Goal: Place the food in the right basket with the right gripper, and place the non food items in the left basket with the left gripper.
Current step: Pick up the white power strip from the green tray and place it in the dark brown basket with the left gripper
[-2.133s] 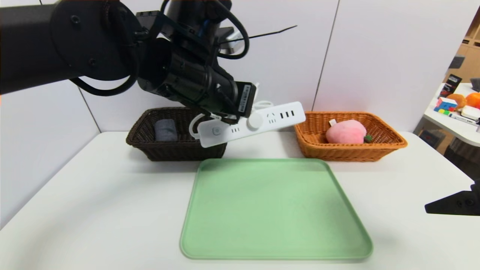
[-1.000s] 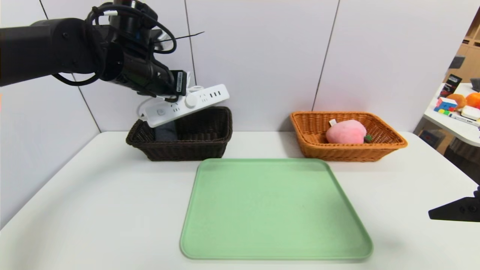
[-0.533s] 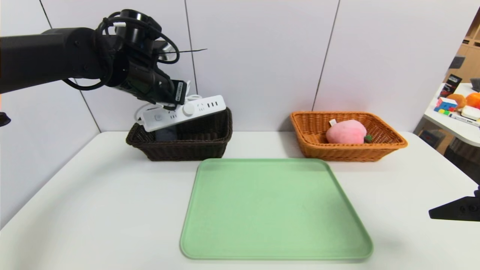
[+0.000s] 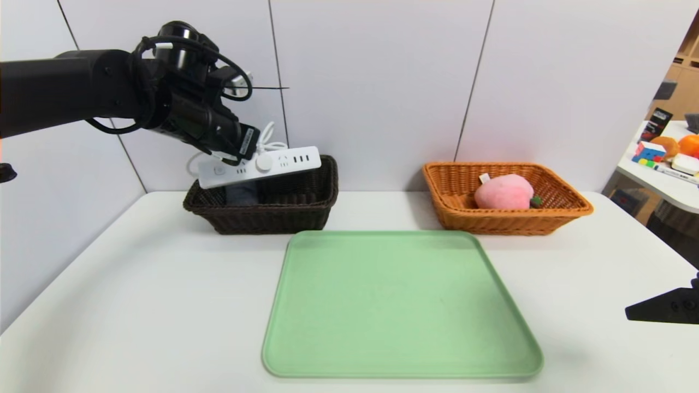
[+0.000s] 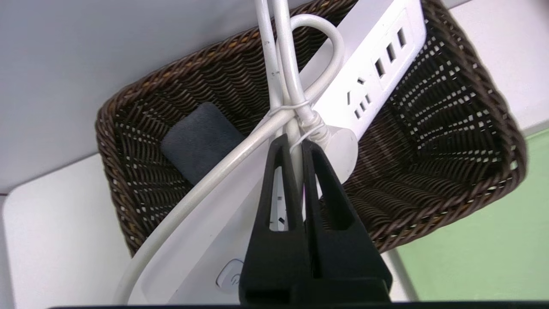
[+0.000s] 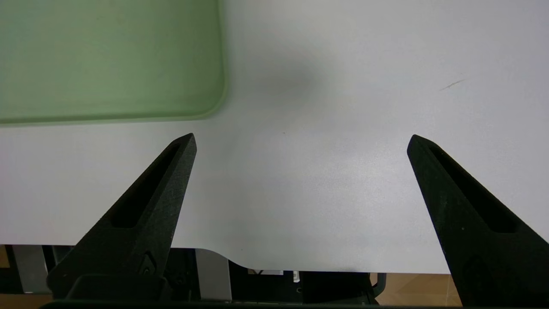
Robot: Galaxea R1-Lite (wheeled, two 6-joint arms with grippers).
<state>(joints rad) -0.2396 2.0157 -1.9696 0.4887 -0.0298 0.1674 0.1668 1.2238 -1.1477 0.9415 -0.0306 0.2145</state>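
Head view, upper left: the left gripper [image 4: 232, 157] held the power strip [image 4: 259, 165] over the left basket [image 4: 262, 210]; long as it was, it could catch the rim on release. Peach [image 4: 503, 192] sat in the right basket [image 4: 508, 218].

Left wrist: jaws pinched tight on the cord [image 5: 291, 107], towel [image 5: 199, 143] below.

Right wrist: right gripper [image 6: 300, 141] gaped wide, empty, above the tabletop [image 6: 343, 128].

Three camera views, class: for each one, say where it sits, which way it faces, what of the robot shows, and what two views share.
Head view: high on the robot, facing forward and down at the table; left arm holding the power strip, tip of the right tool.
Left wrist view: looks along the shut left tool into the dark basket.
Right wrist view: looks down at the table edge between open fingers.
Shared: green tray, in all three.
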